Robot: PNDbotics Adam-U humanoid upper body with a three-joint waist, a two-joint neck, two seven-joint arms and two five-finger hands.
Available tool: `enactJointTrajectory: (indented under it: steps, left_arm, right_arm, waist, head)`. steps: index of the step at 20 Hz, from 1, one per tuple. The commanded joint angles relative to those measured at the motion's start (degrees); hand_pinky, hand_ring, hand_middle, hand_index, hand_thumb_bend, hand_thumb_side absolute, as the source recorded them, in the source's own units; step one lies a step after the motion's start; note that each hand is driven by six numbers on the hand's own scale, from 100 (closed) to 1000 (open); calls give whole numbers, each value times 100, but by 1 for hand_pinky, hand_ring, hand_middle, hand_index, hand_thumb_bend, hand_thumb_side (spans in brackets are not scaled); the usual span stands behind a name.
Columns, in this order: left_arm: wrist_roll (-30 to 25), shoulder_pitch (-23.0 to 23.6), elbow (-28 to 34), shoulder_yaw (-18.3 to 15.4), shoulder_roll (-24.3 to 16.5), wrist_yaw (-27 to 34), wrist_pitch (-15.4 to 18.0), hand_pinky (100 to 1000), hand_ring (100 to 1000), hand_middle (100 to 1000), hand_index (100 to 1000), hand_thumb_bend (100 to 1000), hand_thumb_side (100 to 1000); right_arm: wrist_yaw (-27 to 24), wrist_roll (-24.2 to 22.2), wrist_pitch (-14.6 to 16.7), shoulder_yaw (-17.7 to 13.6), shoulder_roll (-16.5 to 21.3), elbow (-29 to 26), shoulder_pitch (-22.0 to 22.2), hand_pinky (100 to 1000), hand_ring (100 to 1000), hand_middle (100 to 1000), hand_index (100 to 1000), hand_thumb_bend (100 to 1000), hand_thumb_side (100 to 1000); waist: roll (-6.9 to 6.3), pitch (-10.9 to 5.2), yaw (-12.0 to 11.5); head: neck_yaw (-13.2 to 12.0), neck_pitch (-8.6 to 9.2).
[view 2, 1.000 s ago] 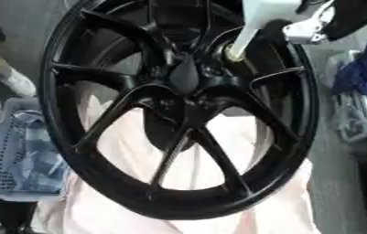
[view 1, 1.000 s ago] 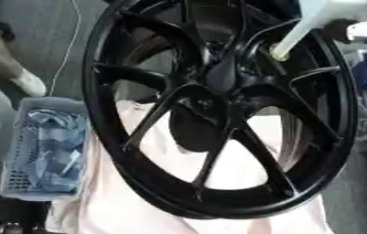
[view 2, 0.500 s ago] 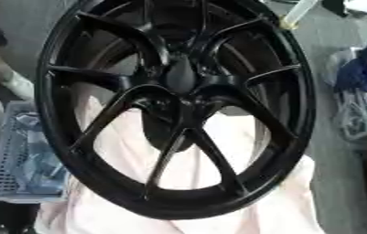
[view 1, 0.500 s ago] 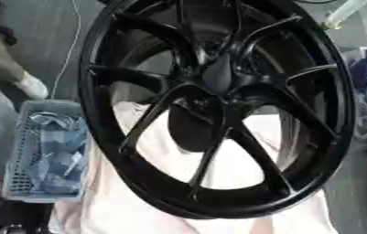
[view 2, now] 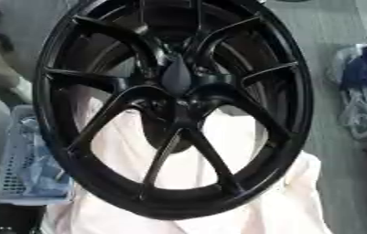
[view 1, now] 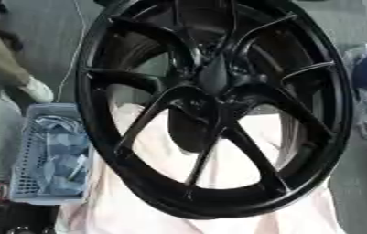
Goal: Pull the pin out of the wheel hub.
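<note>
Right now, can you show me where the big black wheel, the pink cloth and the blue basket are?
Wheel [view 1: 218, 80]: left eye view, on its centre hub.
Pink cloth [view 2: 242, 201]: right eye view, bare part below the rim.
Blue basket [view 1: 28, 173]: left eye view, its mesh wall.

support: pale pink cloth [view 1: 242, 215]; on it: black wheel hub [view 1: 210, 105]; beside: blue basket [view 1: 50, 155]
</note>
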State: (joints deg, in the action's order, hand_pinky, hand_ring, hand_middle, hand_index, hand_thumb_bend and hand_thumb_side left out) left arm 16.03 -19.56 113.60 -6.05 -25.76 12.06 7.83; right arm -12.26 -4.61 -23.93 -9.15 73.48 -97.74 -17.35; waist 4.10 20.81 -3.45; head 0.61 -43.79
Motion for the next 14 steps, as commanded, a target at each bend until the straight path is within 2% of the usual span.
enactJointTrajectory:
  steps: [1, 5, 7, 10, 13, 14]
  left_arm:
    - [40, -1, 99, -88, -128, -20, 10, 835, 651, 572, 721, 100, 682]
    - [48, 23, 99, -91, -106, -26, 11, 835, 651, 571, 721, 100, 681]
    - [56, 32, 99, -99, -99, -30, 17, 835, 650, 571, 721, 100, 681]
    - [61, 38, 99, -102, -85, -34, 25, 835, 650, 571, 721, 100, 680]
    - [65, 45, 99, -104, -79, -40, 32, 835, 650, 571, 721, 100, 680]
    - [65, 49, 99, -104, -75, -41, 31, 835, 650, 570, 721, 100, 680]
  right_arm:
    - [240, 292, 9, -299, 99, 176, 195, 585, 634, 489, 485, 115, 100]
    - [418, 582, -36, -446, -74, 296, 514, 585, 635, 495, 491, 118, 100]
    - [500, 703, -68, -494, -149, 348, 651, 597, 653, 522, 520, 160, 100]
    - [681, 818, -132, -538, -256, 389, 829, 640, 711, 614, 631, 280, 100]
    - [861, 778, -129, -550, -356, 352, 972, 705, 810, 788, 812, 369, 100]
    - [918, 727, -91, -556, -390, 326, 1008, 721, 838, 823, 852, 379, 163]
  waist:
    - [-52, -170, 50]
    - [-143, -172, 103]
    - [-187, -169, 119]
    - [-249, -160, 134]
    - [-295, -149, 136]
    - [-309, -144, 139]
  head:
    - [-72, -33]
    - [-119, -33]
    - [-137, -33]
    - [-161, -33]
    - [-175, -33]
    - [-182, -33]
